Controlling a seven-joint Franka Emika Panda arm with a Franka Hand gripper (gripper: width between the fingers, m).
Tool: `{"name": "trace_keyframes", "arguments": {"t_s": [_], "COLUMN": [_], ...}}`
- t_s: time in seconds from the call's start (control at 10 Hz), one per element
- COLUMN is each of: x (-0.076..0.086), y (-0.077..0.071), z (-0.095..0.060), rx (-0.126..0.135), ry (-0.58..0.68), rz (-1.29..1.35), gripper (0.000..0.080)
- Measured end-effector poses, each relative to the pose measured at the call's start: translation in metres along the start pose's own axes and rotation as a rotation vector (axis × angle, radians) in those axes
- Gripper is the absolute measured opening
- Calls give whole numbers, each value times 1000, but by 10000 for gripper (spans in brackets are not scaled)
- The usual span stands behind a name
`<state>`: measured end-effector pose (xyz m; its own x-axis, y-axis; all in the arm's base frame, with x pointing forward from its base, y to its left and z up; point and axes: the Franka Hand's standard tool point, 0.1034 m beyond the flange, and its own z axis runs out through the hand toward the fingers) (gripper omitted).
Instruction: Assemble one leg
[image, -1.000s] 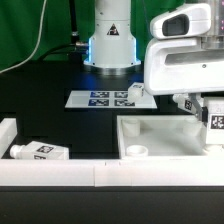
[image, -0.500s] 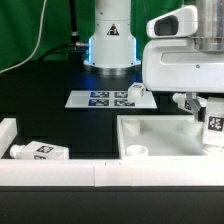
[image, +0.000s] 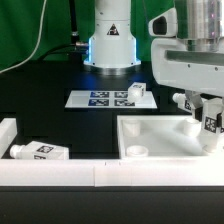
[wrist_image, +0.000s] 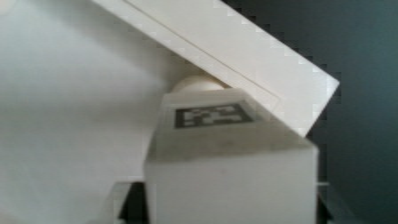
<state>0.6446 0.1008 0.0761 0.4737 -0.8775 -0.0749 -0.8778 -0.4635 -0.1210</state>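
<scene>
My gripper is shut on a leg, a chunky white peg with a black-and-white tag, held upright at the near right corner of the white tray-like tabletop. In the wrist view the leg fills the space between my gripper's dark fingers, and its far end meets the tabletop's corner. Whether it sits in a hole is hidden. A second leg lies on its side at the exterior view's left.
The marker board lies in front of the arm's base, with a small white tagged cube at its right end. A white rail runs along the front edge, with a raised white block at the left.
The arm's white wrist body has turned. The held leg has stayed at the same height at the tabletop's corner. The other parts have not moved.
</scene>
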Motion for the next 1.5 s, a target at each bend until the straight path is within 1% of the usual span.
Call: {"name": "trace_keyframes", "arguments": {"t_s": [0.2,0.3,0.4,0.5,0.6,0.7,0.8,0.9,1.0,1.1,1.2,1.3,1.4,1.5], "x": [0,1,1,2,2,2,2,-2,-8,-4,-4,-4,-4,-6], "y": [1,3,5,5,5,5,6,7,8,6,7,7,7,6], "z": [0,1,1,1,1,1,2,1,0,0,1,0,0,0], "rx": [-1,15,22,20,21,20,16,-13,-51,-38,-38,-36,-42,-61], "ry": [-1,-21,-26,-26,-25,-25,-22,-33,-62,-49,-50,-52,-46,-33], "rz": [109,286,376,401,350,353,249,7,-178,-196,-262,-341,-473,-670], "gripper": [288,288,288,288,288,288,376,516,607,607,642,648,648,649]}}
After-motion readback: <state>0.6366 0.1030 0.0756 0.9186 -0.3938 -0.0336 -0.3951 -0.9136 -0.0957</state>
